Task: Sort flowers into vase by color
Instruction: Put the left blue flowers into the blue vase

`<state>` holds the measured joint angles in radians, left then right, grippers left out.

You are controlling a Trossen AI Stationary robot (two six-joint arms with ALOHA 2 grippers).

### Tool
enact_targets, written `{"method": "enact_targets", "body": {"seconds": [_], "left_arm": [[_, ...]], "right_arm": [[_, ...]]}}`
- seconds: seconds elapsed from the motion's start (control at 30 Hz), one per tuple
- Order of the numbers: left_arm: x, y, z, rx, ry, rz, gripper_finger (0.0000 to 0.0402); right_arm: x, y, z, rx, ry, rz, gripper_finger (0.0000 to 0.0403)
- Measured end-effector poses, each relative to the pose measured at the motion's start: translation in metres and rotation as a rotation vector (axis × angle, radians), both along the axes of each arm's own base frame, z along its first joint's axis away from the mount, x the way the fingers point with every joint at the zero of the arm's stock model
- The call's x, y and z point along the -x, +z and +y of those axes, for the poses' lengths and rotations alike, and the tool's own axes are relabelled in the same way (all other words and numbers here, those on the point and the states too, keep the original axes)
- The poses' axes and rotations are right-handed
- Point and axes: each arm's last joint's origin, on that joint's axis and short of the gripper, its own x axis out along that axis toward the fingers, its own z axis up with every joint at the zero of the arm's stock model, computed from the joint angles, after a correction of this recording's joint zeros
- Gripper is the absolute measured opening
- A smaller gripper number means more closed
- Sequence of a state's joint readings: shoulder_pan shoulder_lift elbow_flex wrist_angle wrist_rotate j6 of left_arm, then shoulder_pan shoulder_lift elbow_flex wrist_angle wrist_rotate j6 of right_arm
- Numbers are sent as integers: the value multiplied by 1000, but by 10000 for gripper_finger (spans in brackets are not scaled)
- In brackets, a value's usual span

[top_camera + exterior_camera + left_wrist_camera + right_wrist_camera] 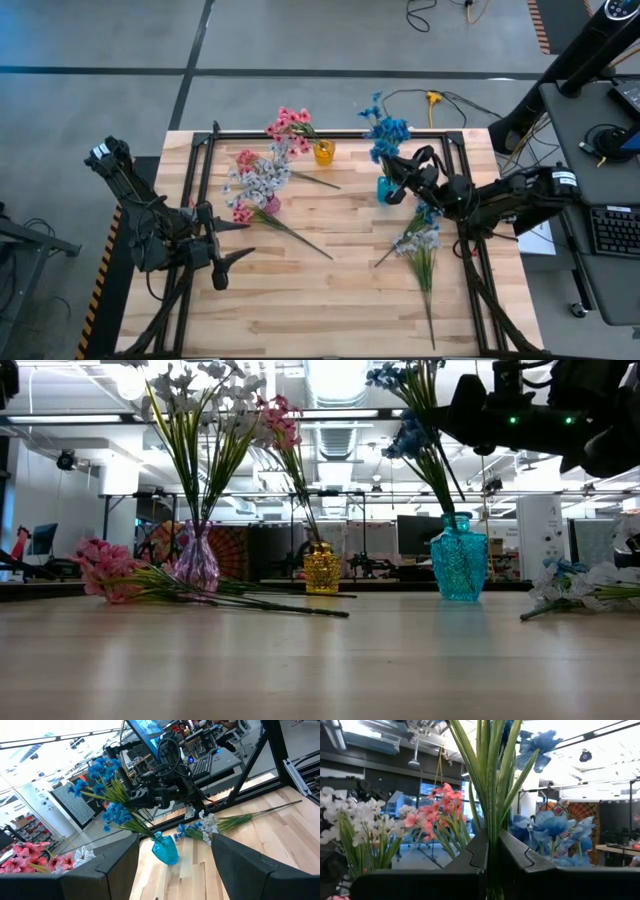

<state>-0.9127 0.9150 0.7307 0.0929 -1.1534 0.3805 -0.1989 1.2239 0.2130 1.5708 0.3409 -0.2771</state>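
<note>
A blue flower sprig (385, 130) stands tilted with its stem ends in the teal vase (385, 189). My right gripper (399, 178) is shut on its stems above the vase mouth. Pink flowers (290, 122) stand in the yellow vase (323, 152), and white flowers (257, 180) in the pink glass vase (197, 563). A pink sprig (243, 212) lies on the table, its stem (300, 240) pointing right. White-and-blue sprigs (420, 240) lie flat at the right. My left gripper (225, 262) hovers open near the table's left side, holding nothing. My right gripper pinches the blue sprig's bundle of green stems (490, 820) between its two fingers, between the blossoms and the vase mouth. The fingers come from the table's right, slanting upward, and lie across the stems. The stems' lower ends (152, 834) sit in the teal vase, and the sprig leans.
A black metal frame (330, 132) runs around the table's edges. The three vases stand in a row across the far half. Bare wood (330, 310) spreads over the near half, between the lying pink sprig and the white-and-blue sprigs.
</note>
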Motion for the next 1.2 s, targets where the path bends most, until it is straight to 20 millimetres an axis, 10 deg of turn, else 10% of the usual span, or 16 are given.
{"method": "enact_targets", "body": {"seconds": [1.2], "left_arm": [[0,0,0,-4,0,1,231]], "right_arm": [[-18,-16,-7,77,-37,148,18]]}}
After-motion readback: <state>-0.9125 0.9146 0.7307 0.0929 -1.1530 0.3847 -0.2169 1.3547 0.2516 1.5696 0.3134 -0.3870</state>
